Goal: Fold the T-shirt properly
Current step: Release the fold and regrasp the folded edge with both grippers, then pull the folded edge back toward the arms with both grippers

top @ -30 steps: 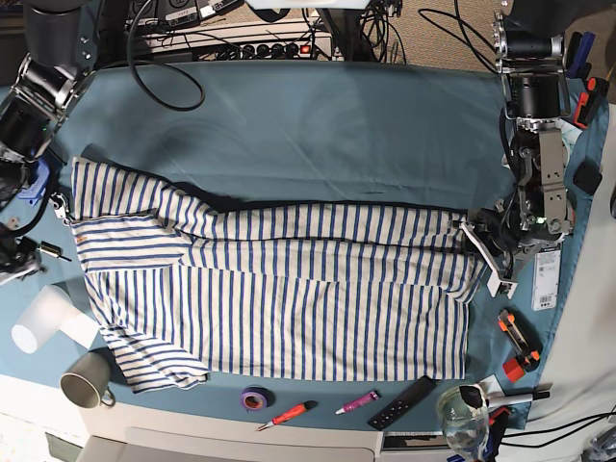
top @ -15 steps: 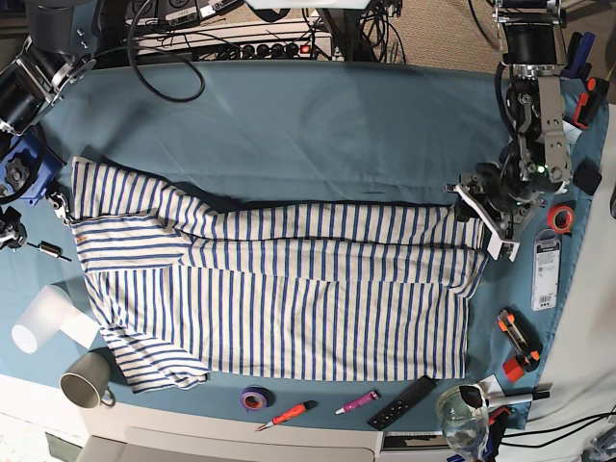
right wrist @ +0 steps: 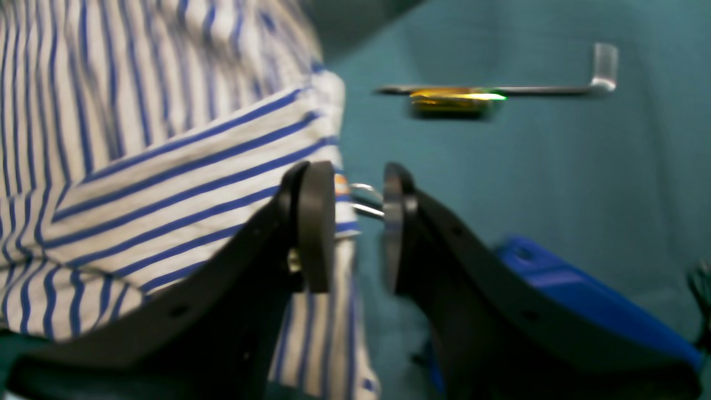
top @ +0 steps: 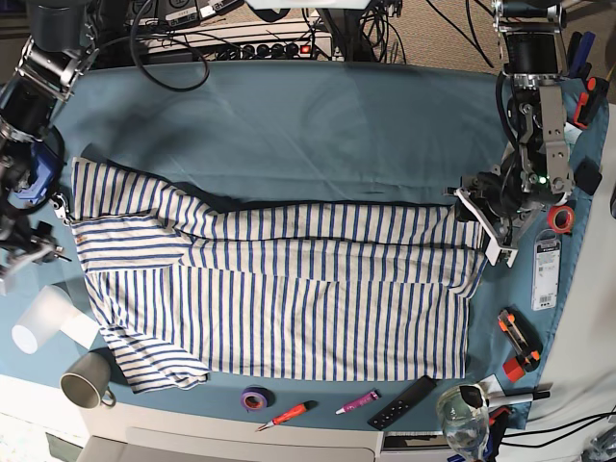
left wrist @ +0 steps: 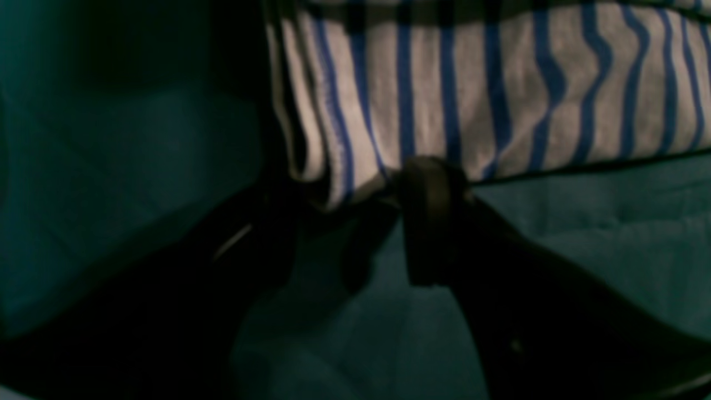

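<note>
Teal cloth point(top: 289, 125), T-shirt point(top: 289, 298) edge at left hand point(top: 478, 224)

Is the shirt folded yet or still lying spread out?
Partly folded: the T-shirt lies flat on the teal cloth with its far long edge turned over onto the body; the near half is spread.

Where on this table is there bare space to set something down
The widest bare stretch is the teal table cloth between the white blue-striped cloth T-shirt and the far edge. The near edge is crowded: grey mug, purple tape roll, red-handled screwdriver, black remote.
</note>
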Robot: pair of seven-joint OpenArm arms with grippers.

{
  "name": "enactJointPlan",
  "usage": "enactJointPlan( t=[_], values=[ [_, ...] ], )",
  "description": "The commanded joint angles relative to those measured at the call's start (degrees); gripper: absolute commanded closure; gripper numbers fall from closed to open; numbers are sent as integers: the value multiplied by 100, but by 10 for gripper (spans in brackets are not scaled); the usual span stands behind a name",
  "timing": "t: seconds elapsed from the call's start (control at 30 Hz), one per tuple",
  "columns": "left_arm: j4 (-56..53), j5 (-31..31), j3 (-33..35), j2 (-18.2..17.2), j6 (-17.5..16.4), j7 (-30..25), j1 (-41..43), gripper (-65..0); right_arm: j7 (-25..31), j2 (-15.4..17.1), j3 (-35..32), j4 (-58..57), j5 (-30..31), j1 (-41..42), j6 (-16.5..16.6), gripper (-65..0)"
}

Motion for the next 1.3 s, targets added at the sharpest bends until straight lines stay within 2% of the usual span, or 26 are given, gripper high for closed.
enactJointPlan(
  t=[0.0, 0.13, 0.27, 0.43, 0.63, 0.73, 0.77, 0.83, 0.97, 1.27],
  values=[
    [-39, -212, 66, 50, -92, 297, 13, -272, 105, 48, -68, 101, 61, 120, -9, -160],
    [-39, -214, 68, 50, -94, 295, -11, -272, 76, -385, -157, 101, -70, 90, -13, -160],
    [-39, -212, 68, 50, -92, 291, -11, -272, -39, -702, -98, 101, -463, 48, -205, -160],
    [-39, -212, 68, 50, -94, 291, -11, -272, -680, -699, -76, 149, -461, 37, -205, -160],
    [-39, -214, 68, 50, -94, 295, -11, -272, -953, -669, 385, 319, -459, 22, -201, -160],
    [-39, -308, 68, 50, -98, 308, -11, -272, -907, -671, 669, 321, -435, -118, -192, -160],
    [-39, -409, 68, 52, -205, 326, -11, -272, -835, -671, 748, 321, -437, -201, -175, -160],
    [-39, -726, 68, 55, -424, 422, -11, -272, -581, -671, 870, 321, -433, -402, -177, -160],
    [-39, -852, 68, 70, -525, 463, -11, -272, 50, -686, 918, 321, -439, -782, -153, -160],
    [-39, -874, 68, 66, -525, 466, -9, -272, 94, -828, 918, 321, -599, -1126, -118, -160]
  ],
)
